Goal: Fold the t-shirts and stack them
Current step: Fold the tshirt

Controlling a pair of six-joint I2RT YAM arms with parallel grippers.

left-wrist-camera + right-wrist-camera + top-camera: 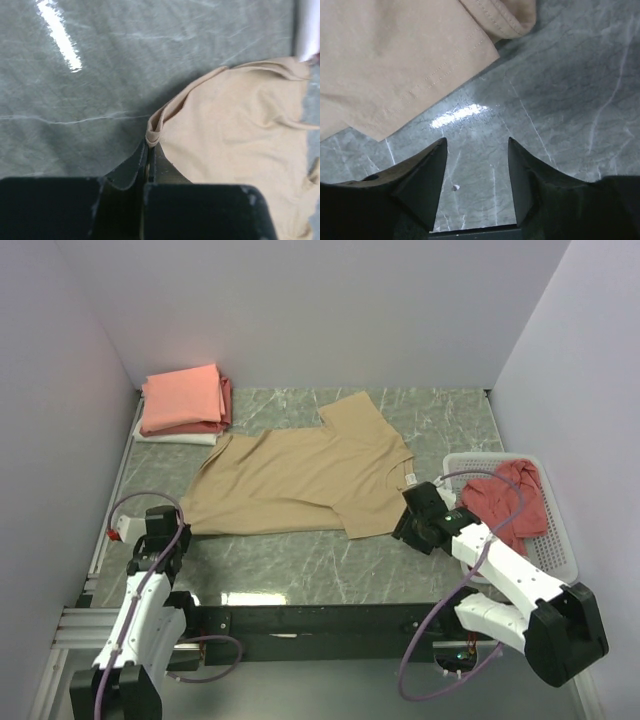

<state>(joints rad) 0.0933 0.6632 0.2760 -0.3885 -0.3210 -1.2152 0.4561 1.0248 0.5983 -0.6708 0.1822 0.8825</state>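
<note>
Tan cloth: tan cotton short-sleeved t-shirt (pixel 300 480) spread mostly flat across the middle of the grey-green marbled bench (pixel 300 575), hem end to the left, neck end to the right.
Sleeves: one pointing toward the back wall, the other lying toward the near side, just beside the right hand.
Neck label: small white tag (pixel 411 478) at the collar, on the right end of the cloth.
Left hand (pixel 150 150): fingers pressed together, clamped on the rolled edge of the tan cotton short-sleeved t-shirt at its near-left corner, low over the bench; cloth fanning out to the right from the pinch, creased.
Right hand (pixel 477 145): fingers standing apart, nothing between them, bare marble showing in the gap; stitched hem of the tan cloth just past the fingertips, not touching them.
Folded pile: salmon-pink folded t-shirt (pixel 182 398) on top, red folded t-shirt (pixel 226 402) showing at the right edge beneath it, white folded t-shirt (pixel 170 437) at the bottom; all stacked in the far-left corner of the bench, well apart from both hands.
Basket: white slatted plastic basket (pixel 560 550) at the right edge of the bench, beside the right arm.
Basket contents: dusty red crumpled t-shirt (pixel 510 502) heaped inside, unfolded.
</note>
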